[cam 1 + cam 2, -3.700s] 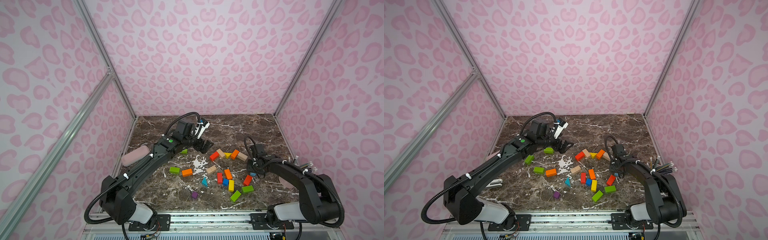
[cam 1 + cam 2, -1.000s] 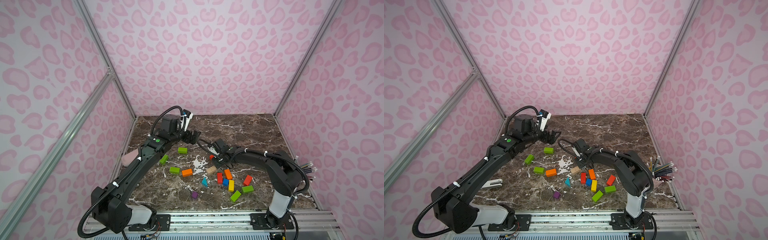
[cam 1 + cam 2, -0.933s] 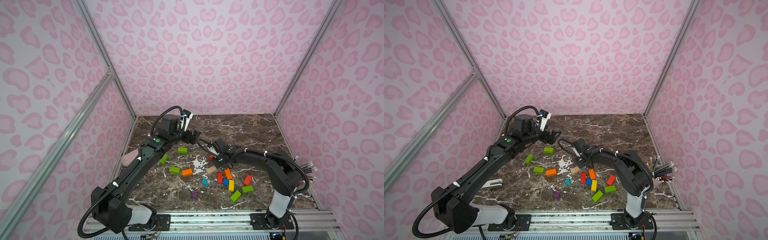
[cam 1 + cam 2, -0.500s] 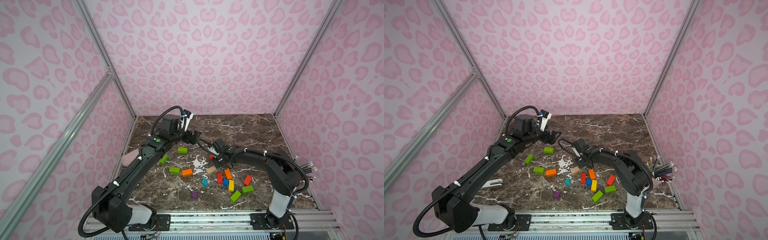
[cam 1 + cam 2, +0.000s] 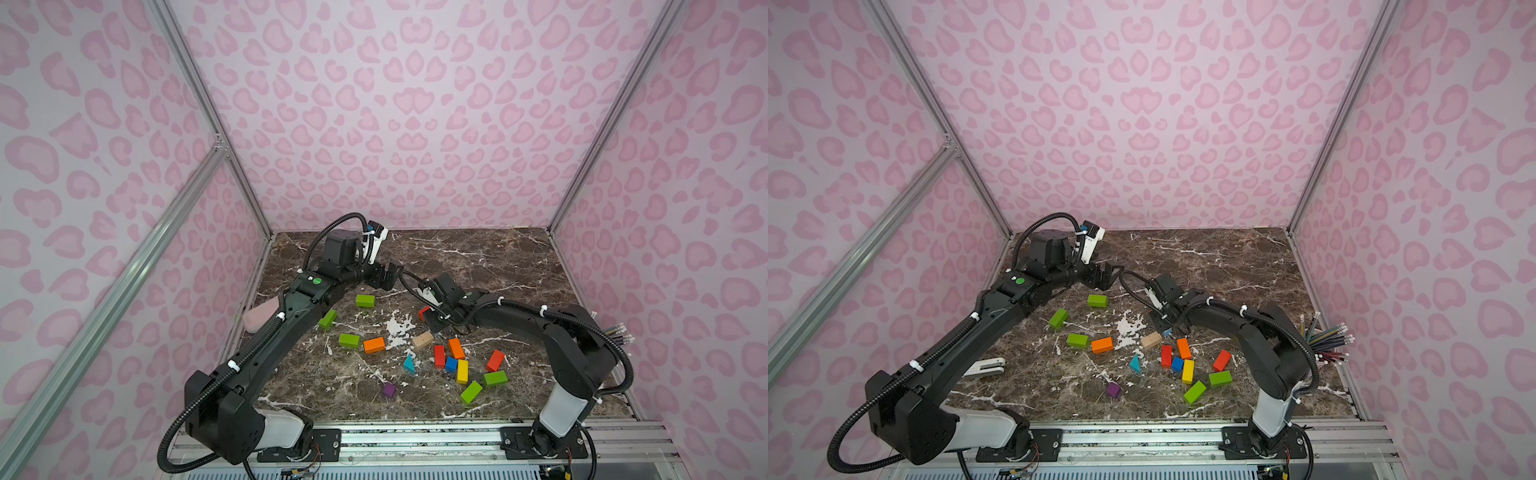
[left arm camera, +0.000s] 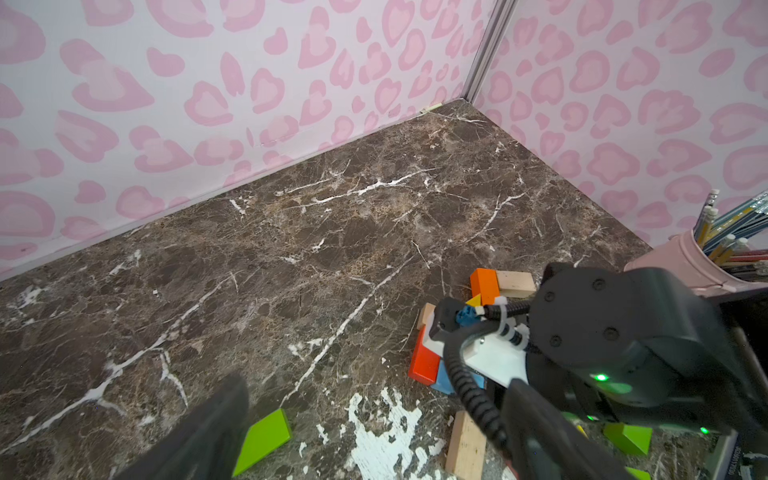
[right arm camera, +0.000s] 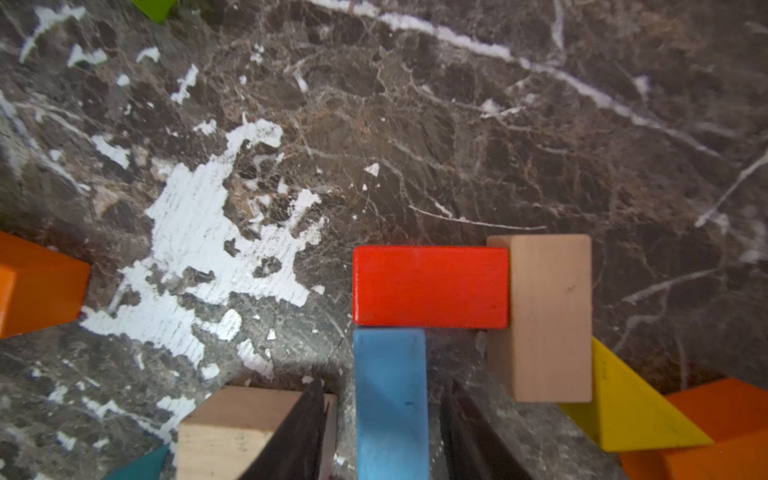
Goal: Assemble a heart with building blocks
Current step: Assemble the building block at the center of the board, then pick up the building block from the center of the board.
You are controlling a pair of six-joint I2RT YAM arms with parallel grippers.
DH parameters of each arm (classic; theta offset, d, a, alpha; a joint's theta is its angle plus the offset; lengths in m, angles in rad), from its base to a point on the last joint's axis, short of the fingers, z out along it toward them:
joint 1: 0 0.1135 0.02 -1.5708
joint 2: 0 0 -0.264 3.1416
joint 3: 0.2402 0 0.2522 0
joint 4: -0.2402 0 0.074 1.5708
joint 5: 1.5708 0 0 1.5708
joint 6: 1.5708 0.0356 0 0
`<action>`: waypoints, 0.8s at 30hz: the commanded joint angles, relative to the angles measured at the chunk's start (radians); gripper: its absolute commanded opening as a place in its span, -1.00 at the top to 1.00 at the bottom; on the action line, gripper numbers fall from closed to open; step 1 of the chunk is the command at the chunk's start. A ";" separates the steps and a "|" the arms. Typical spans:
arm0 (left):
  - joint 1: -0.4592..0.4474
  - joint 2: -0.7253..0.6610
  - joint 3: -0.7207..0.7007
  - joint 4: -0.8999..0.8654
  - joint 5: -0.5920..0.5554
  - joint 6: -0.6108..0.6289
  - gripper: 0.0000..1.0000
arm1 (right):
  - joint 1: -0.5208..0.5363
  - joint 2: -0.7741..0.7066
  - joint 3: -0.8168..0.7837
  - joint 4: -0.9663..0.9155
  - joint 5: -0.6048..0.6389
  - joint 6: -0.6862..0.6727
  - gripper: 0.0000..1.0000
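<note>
Dark marble tabletop [image 5: 478,257] inside pink heart-print walls. The building blocks [image 5: 456,348] lie scattered front-centre, and in a tight cluster mid-table a blue block [image 7: 392,399] butts end-on against a red block [image 7: 430,286] that touches a plain wood block [image 7: 540,316]. Right gripper [image 7: 383,382] straddles the blue block, jaws just clear of both long sides, not pinching; left gripper [image 5: 386,277] hovers spread wide and empty. Judgement: small, light, rigid painted wood, probably slick, so pinch across parallel long faces at mid-length, never on a wedge's slope.
</note>
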 commanded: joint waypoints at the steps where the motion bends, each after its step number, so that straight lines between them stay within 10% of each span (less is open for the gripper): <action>1: -0.004 0.002 -0.017 0.073 0.031 0.014 -0.96 | -0.006 -0.049 -0.019 0.027 -0.040 0.039 -0.04; 24: -0.283 0.171 -0.121 -0.028 -0.140 0.105 -0.75 | -0.041 -0.788 -0.346 -0.071 -0.182 0.196 -0.89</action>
